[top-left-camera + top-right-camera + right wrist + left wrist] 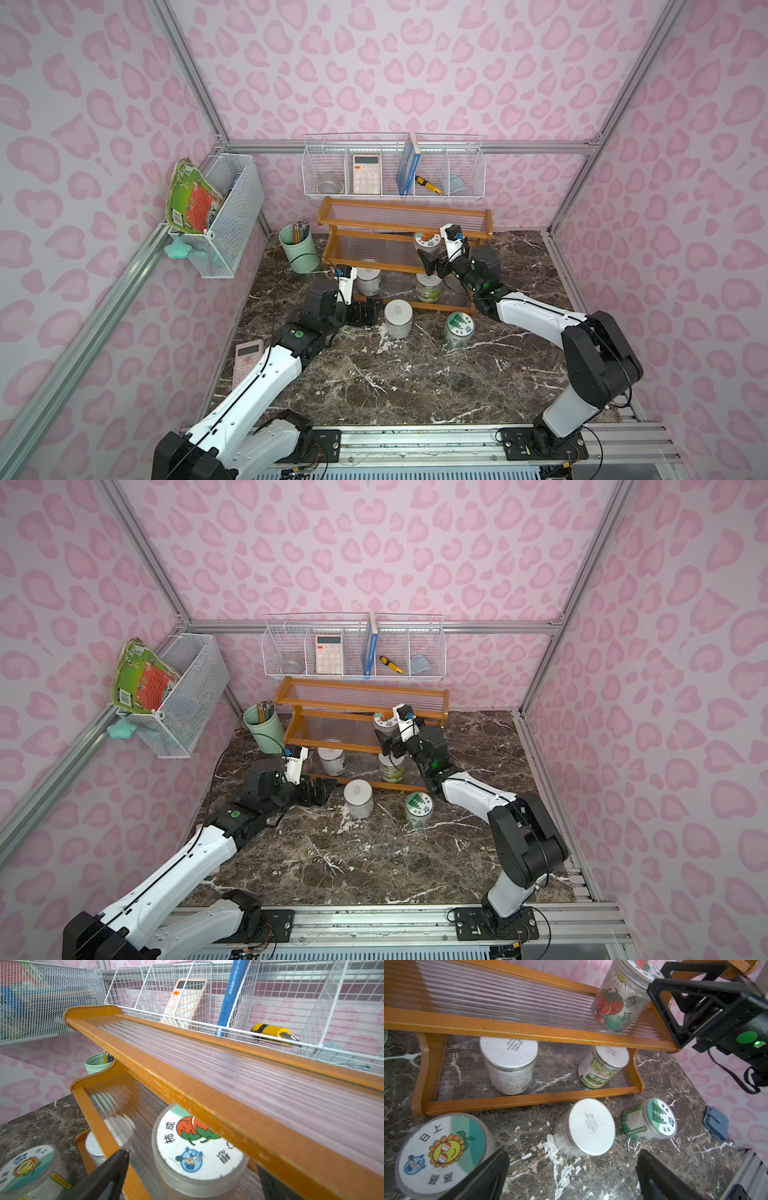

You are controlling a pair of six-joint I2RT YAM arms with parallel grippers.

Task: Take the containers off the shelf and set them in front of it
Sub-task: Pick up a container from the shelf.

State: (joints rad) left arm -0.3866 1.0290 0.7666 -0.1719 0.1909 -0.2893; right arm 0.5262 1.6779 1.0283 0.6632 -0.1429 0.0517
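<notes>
Six clear round plastic jars with flat disc lids are what I'm tracking, on and around the shelf (pixel 399 216), a stepped rack of glossy orange-brown wood with clear ribbed tiers. Three sit on it: the tomato jar (pixel 428 242) is upright on the middle tier near its right end, and the plain white-lidded jar (pixel 369 279) and the green-labelled jar (pixel 429 286) are on the bottom tier. Three stand on the dark, white-veined marble table (pixel 415 374) just in front: a second white-lidded jar (pixel 398 316), the leaf-lidded jar (pixel 459 329), and the sunflower jar (pixel 444 1153), which I only get in the wrist views. My right gripper (pixel 187 1184) is spread wide, its black fingers (pixel 104 1174) on either side of the tomato jar and not visibly touching it, so it holds nothing. My left gripper (pixel 571 1180) sits well above the marble, also wide, with nothing between the jaws. One finger overlaps the sunflower jar's edge, and I cannot tell whether they touch.
</notes>
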